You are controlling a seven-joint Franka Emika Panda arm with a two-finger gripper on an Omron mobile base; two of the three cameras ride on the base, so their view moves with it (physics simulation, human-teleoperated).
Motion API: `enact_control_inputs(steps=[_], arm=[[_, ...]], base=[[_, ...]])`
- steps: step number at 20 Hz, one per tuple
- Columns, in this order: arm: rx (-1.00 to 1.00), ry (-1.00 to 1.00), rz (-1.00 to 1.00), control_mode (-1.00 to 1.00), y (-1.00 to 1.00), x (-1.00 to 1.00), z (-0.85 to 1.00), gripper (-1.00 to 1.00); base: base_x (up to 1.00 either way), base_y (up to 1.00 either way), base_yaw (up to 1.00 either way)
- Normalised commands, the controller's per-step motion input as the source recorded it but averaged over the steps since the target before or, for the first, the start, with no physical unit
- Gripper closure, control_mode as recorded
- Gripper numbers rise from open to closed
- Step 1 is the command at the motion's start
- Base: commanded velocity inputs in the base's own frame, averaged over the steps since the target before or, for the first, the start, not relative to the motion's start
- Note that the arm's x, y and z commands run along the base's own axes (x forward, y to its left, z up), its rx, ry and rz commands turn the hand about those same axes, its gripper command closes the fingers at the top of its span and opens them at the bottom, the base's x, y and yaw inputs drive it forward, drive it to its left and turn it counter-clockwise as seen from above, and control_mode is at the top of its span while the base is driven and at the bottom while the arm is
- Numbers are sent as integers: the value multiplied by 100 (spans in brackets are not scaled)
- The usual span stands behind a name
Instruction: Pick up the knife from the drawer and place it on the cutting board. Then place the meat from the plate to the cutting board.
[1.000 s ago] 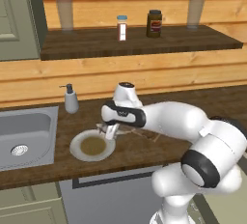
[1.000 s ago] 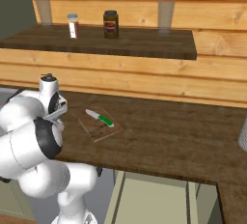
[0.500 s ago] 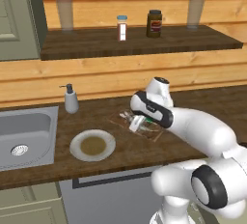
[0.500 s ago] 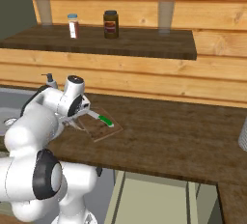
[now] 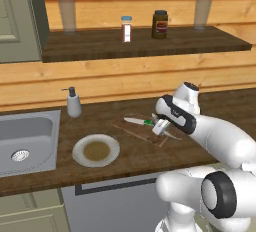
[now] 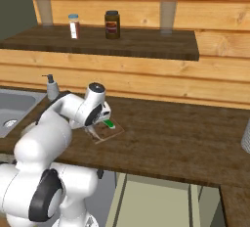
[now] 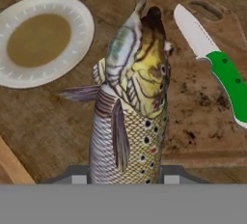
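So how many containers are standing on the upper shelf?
2. A white shaker with a blue cap stands at the middle of the shelf, and a dark jar stands just right of it. Nothing else seems hidden there.

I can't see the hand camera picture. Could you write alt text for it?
A speckled fish, the meat, hangs close in front of the camera, held in the gripper above the brown cutting board. The knife with its green handle lies on the board at right, and the plate with a brown centre sits at upper left.
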Motion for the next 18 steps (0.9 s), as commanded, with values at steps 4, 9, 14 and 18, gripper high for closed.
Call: enact_control_inputs(steps=[4,9,14,18], arm=[[0,5,-7,-100,-46,36,7,100],[0,8,-2,-100,-18,49,4,100],[0,8,0,-100,0,46,0,100],[0,8,0,-100,5,15,-1,100]], base=[[0,0,0],[0,0,0],[0,0,0],[0,0,0]])
